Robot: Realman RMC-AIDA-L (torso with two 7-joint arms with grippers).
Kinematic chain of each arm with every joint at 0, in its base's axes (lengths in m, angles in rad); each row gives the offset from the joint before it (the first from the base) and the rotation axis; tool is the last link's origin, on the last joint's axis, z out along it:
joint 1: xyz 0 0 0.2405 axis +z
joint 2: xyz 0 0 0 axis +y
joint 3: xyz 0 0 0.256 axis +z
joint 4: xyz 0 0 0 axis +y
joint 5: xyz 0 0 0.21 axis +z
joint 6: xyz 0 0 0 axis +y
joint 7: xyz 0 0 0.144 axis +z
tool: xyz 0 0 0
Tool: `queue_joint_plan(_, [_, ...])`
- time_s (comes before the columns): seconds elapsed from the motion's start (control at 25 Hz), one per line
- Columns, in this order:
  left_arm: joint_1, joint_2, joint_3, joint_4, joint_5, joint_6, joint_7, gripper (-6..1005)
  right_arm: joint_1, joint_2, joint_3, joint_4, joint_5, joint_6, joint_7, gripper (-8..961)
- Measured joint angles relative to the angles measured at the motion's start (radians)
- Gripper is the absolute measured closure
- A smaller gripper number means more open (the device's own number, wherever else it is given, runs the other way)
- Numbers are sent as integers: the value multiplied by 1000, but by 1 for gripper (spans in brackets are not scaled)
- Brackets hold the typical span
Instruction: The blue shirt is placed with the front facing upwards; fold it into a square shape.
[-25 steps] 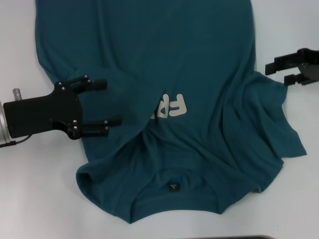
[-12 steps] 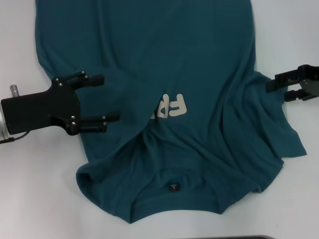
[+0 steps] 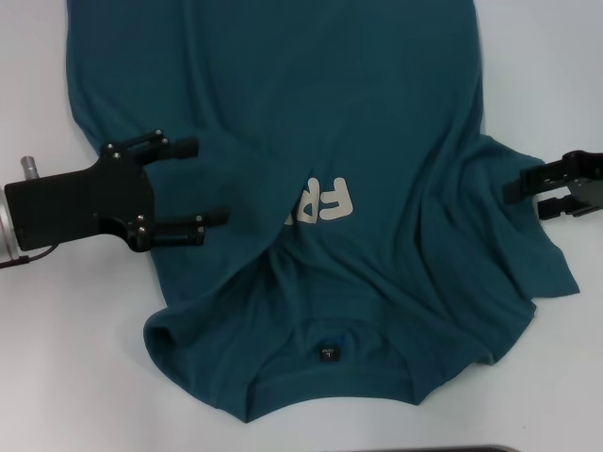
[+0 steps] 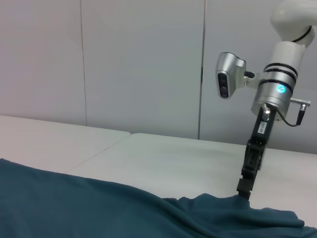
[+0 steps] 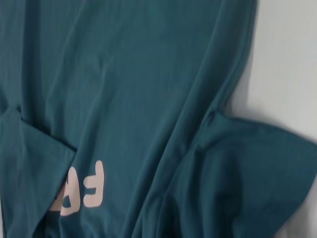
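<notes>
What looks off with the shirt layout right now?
The blue shirt lies rumpled: its left side is folded over the chest lettering, hiding part of it, and the right sleeve is bunched in creases.

**Shirt filling the right wrist view**

The shirt (image 5: pixel 133 89) is taking up nearly the whole picture, its teal cloth lying in long creases that are running slantwise down it. Pale block lettering (image 5: pixel 81 191) is showing low on the cloth, partly hidden where a flap of the same fabric is folding over it. A sleeve (image 5: pixel 257 173) is spreading out sideways from the body, wrinkled and bunching where it is joining the main panel. The white table (image 5: pixel 287 59) is showing along one side, beside the shirt's straight edge and above the sleeve, with a small patch more at the corner past the sleeve's hem.
</notes>
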Motion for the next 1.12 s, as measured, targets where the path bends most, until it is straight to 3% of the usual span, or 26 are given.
queue_joint_plan(0.36, [0, -1, 0, 0, -10, -1, 0, 95, 9, 19, 0, 0, 1, 14, -24, 145])
queue_joint_plan(0.88, [2, -16, 0, -35, -12, 0, -12, 95, 10, 23, -1, 0, 1, 26, -32, 144])
queue_joint_plan(1.04, [4, -16, 0, -35, -12, 1, -12, 94, 10, 23, -3, 0, 0, 28, -35, 164])
queue_joint_plan(1.12, [5, -15, 0, -35, -12, 3, -12, 94, 10, 23, -3, 1, 0, 28, -35, 234])
